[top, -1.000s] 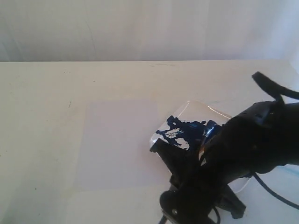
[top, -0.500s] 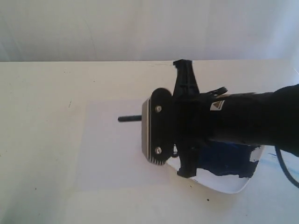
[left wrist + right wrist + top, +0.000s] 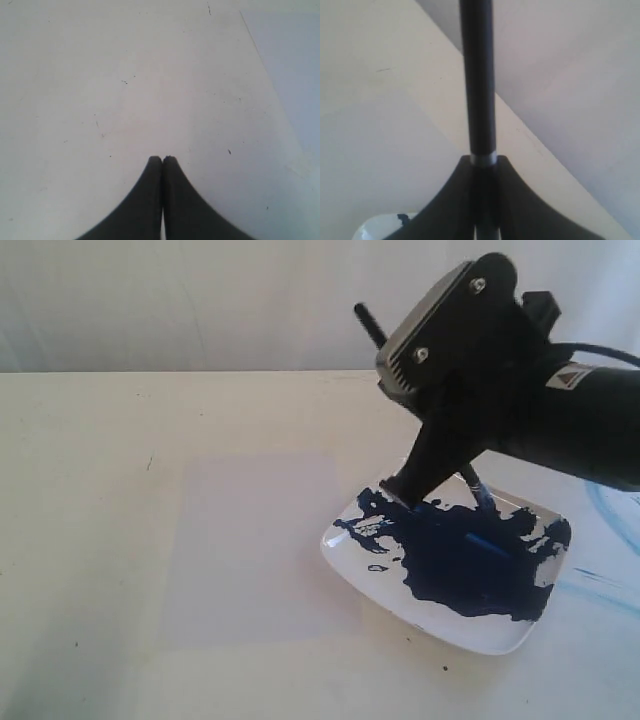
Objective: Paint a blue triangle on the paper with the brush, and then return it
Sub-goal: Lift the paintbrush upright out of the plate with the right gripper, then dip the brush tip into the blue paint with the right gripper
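Observation:
My right gripper (image 3: 405, 485) (image 3: 482, 161) is shut on the black brush (image 3: 477, 75), with the silver band level with the fingertips. In the exterior view the brush's handle end (image 3: 366, 322) sticks up above the gripper. A grey-blue tip (image 3: 479, 496) shows below the arm, just over the paint. The pale lilac paper (image 3: 255, 550) (image 3: 295, 75) lies flat to the left of the plate, and no blue triangle shows on it. My left gripper (image 3: 162, 159) is shut on nothing above the bare tabletop beside the paper's edge.
A white square plate (image 3: 500, 640) holds a large dark blue paint blotch (image 3: 455, 565) to the right of the paper. Faint light-blue smears (image 3: 612, 525) mark the table at the far right. A pale backdrop rises behind the table's far edge.
The right arm rose from low over the plate's front. Half a second ago it held the brush level, handle pointing left. Now the brush stands tilted, tip down over the paint.

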You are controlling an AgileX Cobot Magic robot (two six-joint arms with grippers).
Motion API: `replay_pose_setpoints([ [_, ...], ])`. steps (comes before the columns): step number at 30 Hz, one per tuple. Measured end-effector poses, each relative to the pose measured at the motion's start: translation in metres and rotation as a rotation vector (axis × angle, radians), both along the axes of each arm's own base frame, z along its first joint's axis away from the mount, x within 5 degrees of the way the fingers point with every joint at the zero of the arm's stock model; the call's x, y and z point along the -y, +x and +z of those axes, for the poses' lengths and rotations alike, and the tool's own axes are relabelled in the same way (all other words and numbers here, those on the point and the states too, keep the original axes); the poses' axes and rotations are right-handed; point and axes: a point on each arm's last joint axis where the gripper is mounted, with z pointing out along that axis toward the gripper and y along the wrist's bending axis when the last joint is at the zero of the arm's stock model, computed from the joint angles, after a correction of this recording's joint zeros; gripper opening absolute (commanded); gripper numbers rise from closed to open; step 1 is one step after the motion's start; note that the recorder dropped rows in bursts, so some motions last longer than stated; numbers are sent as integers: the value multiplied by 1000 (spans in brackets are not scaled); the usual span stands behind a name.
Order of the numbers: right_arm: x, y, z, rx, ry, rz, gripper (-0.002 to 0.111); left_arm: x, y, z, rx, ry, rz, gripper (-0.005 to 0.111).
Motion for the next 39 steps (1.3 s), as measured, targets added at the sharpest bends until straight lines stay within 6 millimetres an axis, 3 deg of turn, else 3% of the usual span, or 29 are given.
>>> replay_pose_setpoints([
  [9, 23, 10, 22, 9, 264, -200, 0, 0, 0, 0, 0, 0, 0, 0],
  [21, 55, 30, 26, -37, 451, -400, 0, 0, 0, 0, 0, 0, 0, 0],
  [30, 68, 39, 30, -50, 581, -420, 0, 0, 0, 0, 0, 0, 0, 0],
  [39, 66, 53, 18, -129, 636, -323, 0, 0, 0, 0, 0, 0, 0, 0],
])
